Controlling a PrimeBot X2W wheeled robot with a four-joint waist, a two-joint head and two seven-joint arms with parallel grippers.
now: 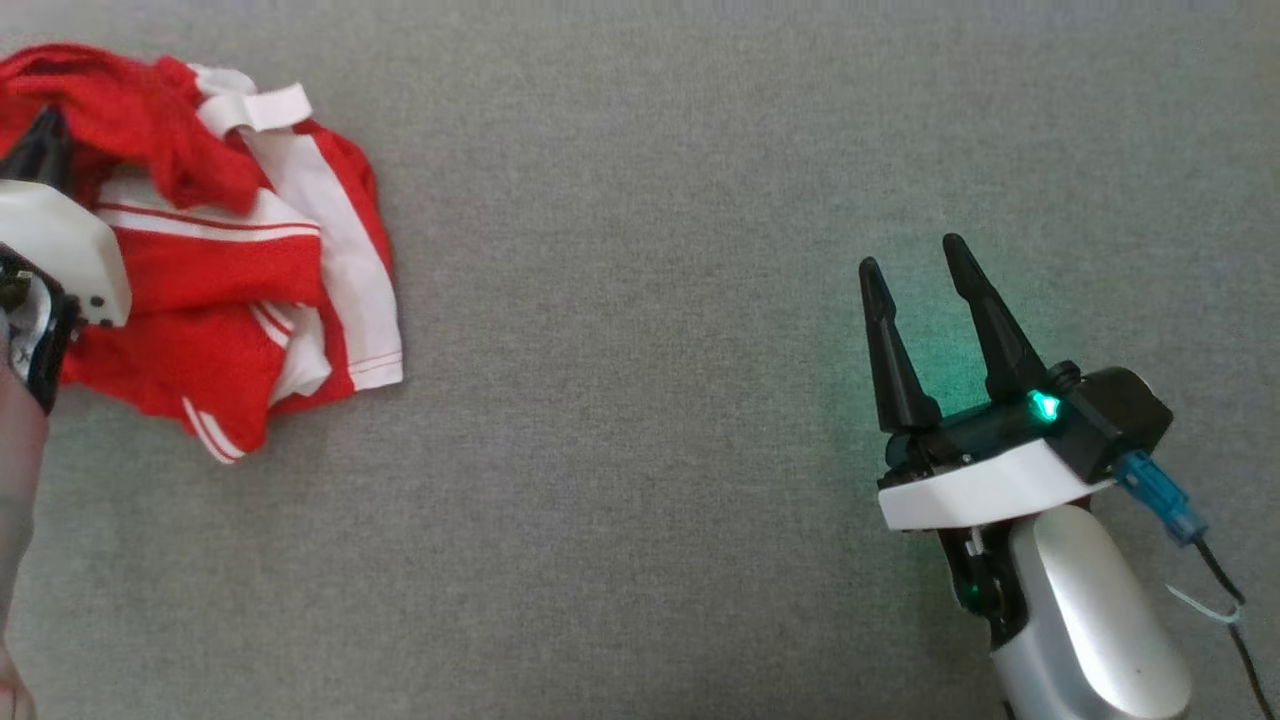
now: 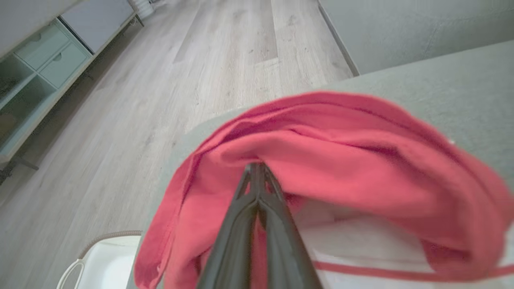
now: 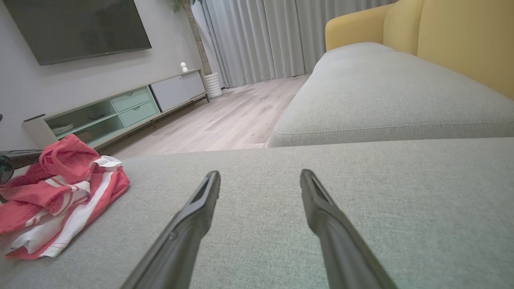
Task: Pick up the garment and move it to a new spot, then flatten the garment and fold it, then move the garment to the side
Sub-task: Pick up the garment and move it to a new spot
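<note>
The garment (image 1: 230, 270), red with white panels and stripes, lies crumpled at the far left of the grey cushion. My left gripper (image 1: 45, 125) reaches into its upper left part. In the left wrist view the two dark fingers (image 2: 257, 166) are pressed together with their tips buried in a raised red fold of the garment (image 2: 341, 160). My right gripper (image 1: 909, 251) hovers open at the lower right, far from the cloth, with nothing between its fingers (image 3: 260, 173). The right wrist view shows the garment (image 3: 68, 188) at its left edge.
The grey sofa cushion (image 1: 640, 450) stretches bare between garment and right gripper. Its edge drops to a wooden floor (image 2: 200, 60) just beyond the garment. A white basket (image 2: 100, 261) stands on the floor below. A TV cabinet (image 3: 120, 108) and yellow backrest (image 3: 441, 36) stand farther off.
</note>
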